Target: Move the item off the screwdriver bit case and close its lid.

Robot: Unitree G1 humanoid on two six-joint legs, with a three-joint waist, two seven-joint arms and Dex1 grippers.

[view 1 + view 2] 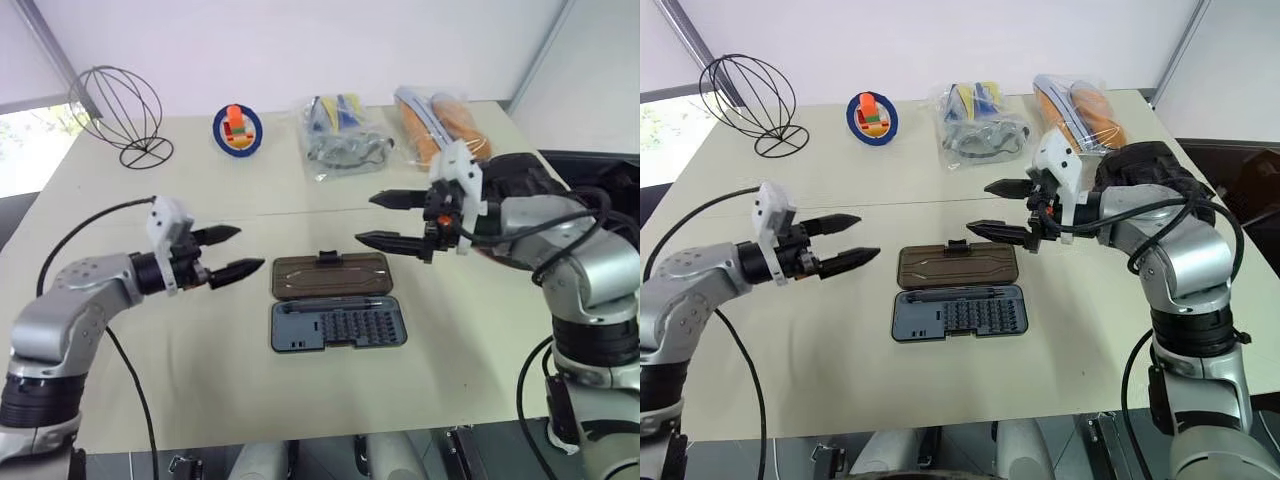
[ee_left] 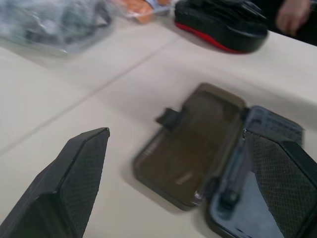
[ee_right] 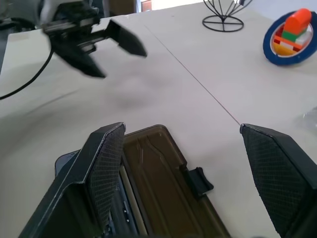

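The screwdriver bit case lies open at the middle of the table, its grey-blue tray of bits toward me. The smoky-brown lid lies flat behind the tray, with a black latch tab on its far edge. Nothing rests on the case. The black mitt with red trim sits on the table to the right of the case, partly behind my right arm. My left gripper hovers open left of the case. My right gripper hangs open above the lid's right end.
At the back of the table stand a wire globe stand, a toy on a blue plate, a clear bag of goods and another bag with orange contents. A person's hand is beyond the mitt.
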